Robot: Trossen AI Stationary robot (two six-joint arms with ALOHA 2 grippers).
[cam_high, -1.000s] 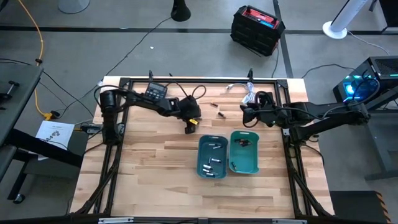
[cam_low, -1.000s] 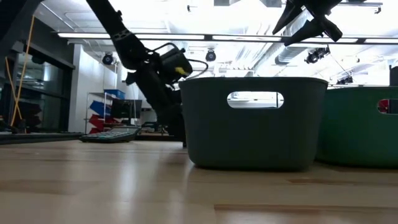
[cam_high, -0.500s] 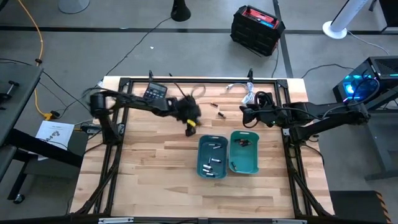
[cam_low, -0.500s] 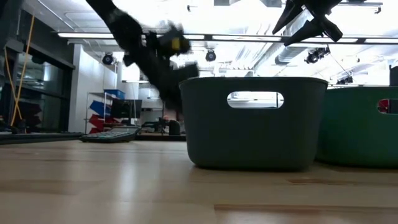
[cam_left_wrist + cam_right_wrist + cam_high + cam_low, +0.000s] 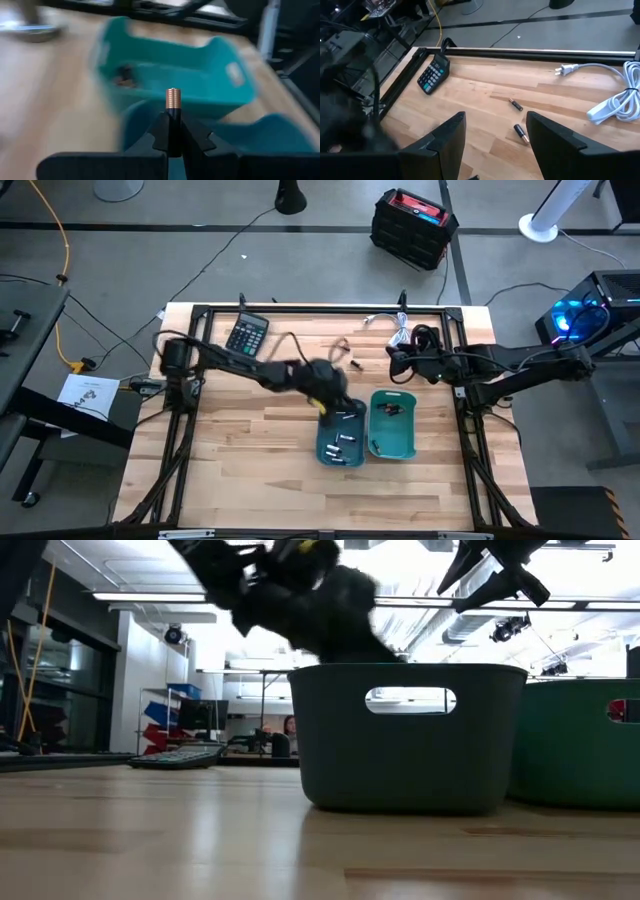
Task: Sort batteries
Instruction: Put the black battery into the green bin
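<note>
My left gripper (image 5: 336, 398) hovers over the far left corner of the blue bin (image 5: 341, 432), shut on a copper-ended battery (image 5: 173, 99). The blue bin holds several light batteries (image 5: 340, 442). The green bin (image 5: 393, 423) beside it holds dark batteries (image 5: 388, 410). Two loose batteries (image 5: 515, 104) (image 5: 521, 132) lie flat on the wood beyond the bins. My right gripper (image 5: 495, 145) stands open above the table, behind the green bin, with nothing between its fingers. My left gripper pinches the battery's dark body (image 5: 173, 116) between its two fingertips. The battery lies along the fingers, and its copper end (image 5: 173, 96) sticks out past them. It is lifted clear, over the bins.
A black calculator (image 5: 246, 335) lies at the far left of the table. A white coiled cable (image 5: 395, 328) with its plug lies at the far edge, near my right arm. The part of the table nearer than the bins is bare wood (image 5: 250, 460).
My left gripper has risen from the table beside the blue bin's far left corner. It has swung toward the table's right edge, over that bin, and the frames blur with the motion. It now carries a battery clear of the wood.
</note>
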